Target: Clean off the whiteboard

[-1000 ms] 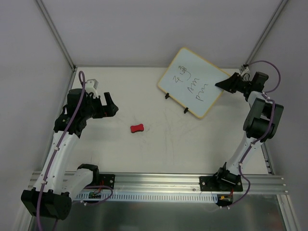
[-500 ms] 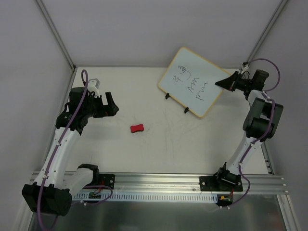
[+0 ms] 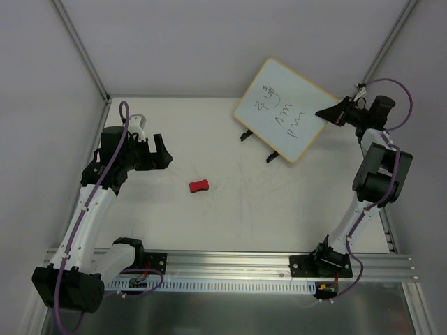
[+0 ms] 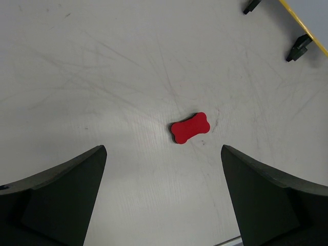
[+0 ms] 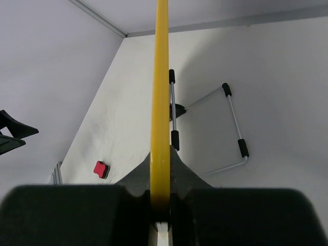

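White tabletop [image 3: 230, 209]: my right fingers [image 3: 330, 112] clench the board [image 3: 283, 110] by its edge at far right, seemingly tipped up, its writing unwiped. My left fingers [image 4: 61, 195] hang spread, empty, near the eraser [image 4: 190, 127]. Nothing erased yet.

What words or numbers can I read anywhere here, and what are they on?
"Am": likely, second handwritten row on the whiteboard.
"pm": likely, third row.
First row: black scribble, too small to read.
Eraser: no text visible.
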